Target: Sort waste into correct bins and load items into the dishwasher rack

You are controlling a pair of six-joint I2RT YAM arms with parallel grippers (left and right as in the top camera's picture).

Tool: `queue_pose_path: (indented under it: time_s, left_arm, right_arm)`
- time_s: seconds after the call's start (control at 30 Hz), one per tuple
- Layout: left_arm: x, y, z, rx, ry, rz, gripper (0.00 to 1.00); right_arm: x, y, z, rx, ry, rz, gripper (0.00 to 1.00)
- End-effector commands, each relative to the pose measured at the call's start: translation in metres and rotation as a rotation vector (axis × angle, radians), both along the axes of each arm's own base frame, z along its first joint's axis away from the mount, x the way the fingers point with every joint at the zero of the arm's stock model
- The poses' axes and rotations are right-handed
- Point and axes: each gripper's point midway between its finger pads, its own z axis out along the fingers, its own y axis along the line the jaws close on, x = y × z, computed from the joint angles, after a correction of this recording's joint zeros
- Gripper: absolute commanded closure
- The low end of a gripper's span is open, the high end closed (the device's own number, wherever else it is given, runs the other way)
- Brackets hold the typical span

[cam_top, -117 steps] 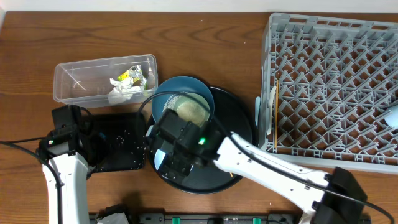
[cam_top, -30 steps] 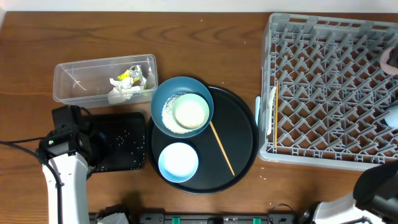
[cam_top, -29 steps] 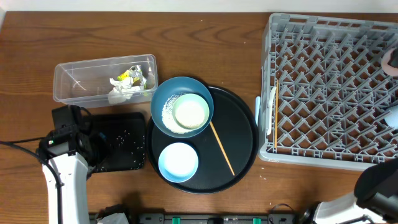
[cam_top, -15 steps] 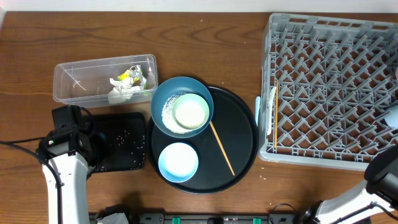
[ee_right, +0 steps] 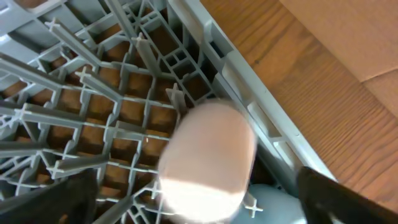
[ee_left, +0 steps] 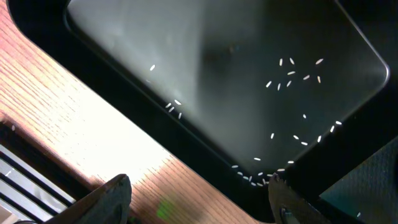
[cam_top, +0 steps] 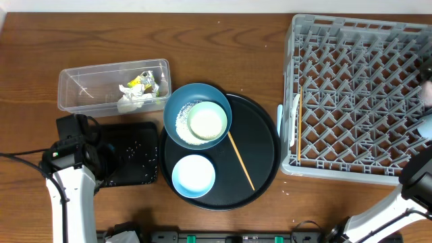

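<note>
The clear tub (cam_top: 113, 86) holds white napkins (cam_top: 133, 100) and a yellow-green wrapper (cam_top: 143, 81). The flat black tray (cam_top: 128, 154) carries loose rice grains (ee_left: 292, 70). My left gripper (ee_left: 199, 193) is open and empty over that tray's edge. The dark blue bowl (cam_top: 177, 102) holds the pale green bowl (cam_top: 207, 121) and some rice. The light blue bowl (cam_top: 194, 174) and a chopstick (cam_top: 240, 160) lie on the round black tray (cam_top: 263, 135). My right gripper (ee_right: 199, 177) is open over the grey rack's (cam_top: 358, 101) right edge. A blurred pale cup (ee_right: 211, 155) is between its fingers, being let go.
Another chopstick (cam_top: 298, 135) stands along the rack's left wall, with a white spoon (cam_top: 279, 125) just outside it. A pale round thing (cam_top: 425, 125) sits in the rack at the frame's right edge. My right arm (cam_top: 417, 177) rises at the right edge.
My right arm left the round tray and went to the rack's right edge. In the last second the pale cup moved down along that edge. The left arm has not moved.
</note>
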Motion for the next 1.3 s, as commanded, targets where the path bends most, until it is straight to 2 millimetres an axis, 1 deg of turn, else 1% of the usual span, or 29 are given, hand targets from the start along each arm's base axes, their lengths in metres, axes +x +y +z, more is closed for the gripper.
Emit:
queue_pose_path:
  time_s: [0.0,0.07,0.13,0.17,0.23,0.3,0.33,0.37,0.4,0.43,0.47,0.5,0.53,0.57,0.7,0.87,0.93,1.0,1.03,1.07,1.17,1.27]
  left_arm:
    - [0.002,0.005,0.005,0.018,-0.011,0.016,0.28]
    - [0.002,0.005,0.005,0.019,-0.010,0.016,0.28]
    - [0.002,0.005,0.005,0.019,-0.010,0.016,0.28]
    - [0.002,0.005,0.005,0.018,-0.011,0.016,0.28]
    - [0.002,0.005,0.006,0.019,-0.011,0.017,0.28]
    - [0.002,0.005,0.006,0.019,-0.011,0.017,0.28]
    - [0.002,0.005,0.006,0.018,-0.011,0.016,0.28]
    - [0.002,0.005,0.006,0.019,-0.011,0.017,0.27]
    - [0.002,0.005,0.006,0.018,-0.011,0.016,0.28]
    - [0.002,0.005,0.006,0.018,-0.011,0.016,0.28]
    - [0.002,0.005,0.006,0.018,-0.011,0.016,0.27]
    - [0.002,0.005,0.005,0.018,-0.011,0.016,0.28]
    - [0.002,0.005,0.006,0.018,-0.011,0.016,0.28]
    - [0.002,0.005,0.006,0.018,-0.011,0.016,0.28]
    - [0.002,0.005,0.006,0.018,-0.011,0.016,0.28]
    - [0.002,0.004,0.005,0.017,-0.008,0.016,0.28]
    - [0.001,0.004,0.005,0.017,-0.005,0.016,0.28]
    - [0.000,0.004,0.005,0.016,-0.002,0.016,0.28]
    - [0.000,0.004,0.005,0.015,-0.002,0.016,0.28]
    - [0.000,0.004,0.005,0.016,-0.002,0.016,0.28]
    - [0.000,0.004,0.005,0.016,-0.002,0.016,0.28]
    - [0.000,0.004,0.005,0.016,-0.002,0.016,0.28]
  right_arm:
    - [0.000,-0.001,0.017,-0.004,-0.035,-0.003,0.01]
    - [0.000,0.008,0.030,0.014,-0.064,0.023,0.01]
    - [0.000,0.025,0.049,0.043,-0.102,0.066,0.01]
    - [-0.001,0.038,0.060,0.071,-0.121,0.096,0.01]
    - [-0.003,0.072,0.077,0.162,-0.161,0.181,0.02]
    - [-0.009,0.114,0.091,0.277,-0.185,0.276,0.13]
    - [-0.013,0.131,0.095,0.323,-0.184,0.308,0.20]
    - [-0.019,0.155,0.099,0.383,-0.173,0.349,0.27]
    - [-0.023,0.172,0.100,0.423,-0.160,0.379,0.32]
    - [-0.027,0.191,0.100,0.456,-0.136,0.424,0.45]
    - [-0.030,0.206,0.099,0.476,-0.111,0.458,0.53]
    - [-0.036,0.234,0.094,0.508,-0.055,0.525,0.65]
    - [-0.038,0.252,0.090,0.522,-0.020,0.568,0.71]
    - [-0.039,0.270,0.086,0.527,0.011,0.620,0.73]
    - [-0.041,0.336,0.068,0.531,0.091,0.799,0.73]
    - [-0.040,0.394,0.035,0.511,0.133,0.936,0.73]
    - [-0.044,0.418,0.022,0.509,0.145,0.995,0.72]
    - [-0.049,0.437,0.011,0.509,0.160,1.041,0.72]
    - [-0.052,0.445,0.004,0.497,0.176,1.054,0.72]
    - [-0.054,0.448,-0.002,0.478,0.196,1.045,0.72]
    - [-0.058,0.446,-0.018,0.405,0.249,0.990,0.71]
    - [-0.067,0.450,-0.027,0.389,0.286,0.999,0.70]
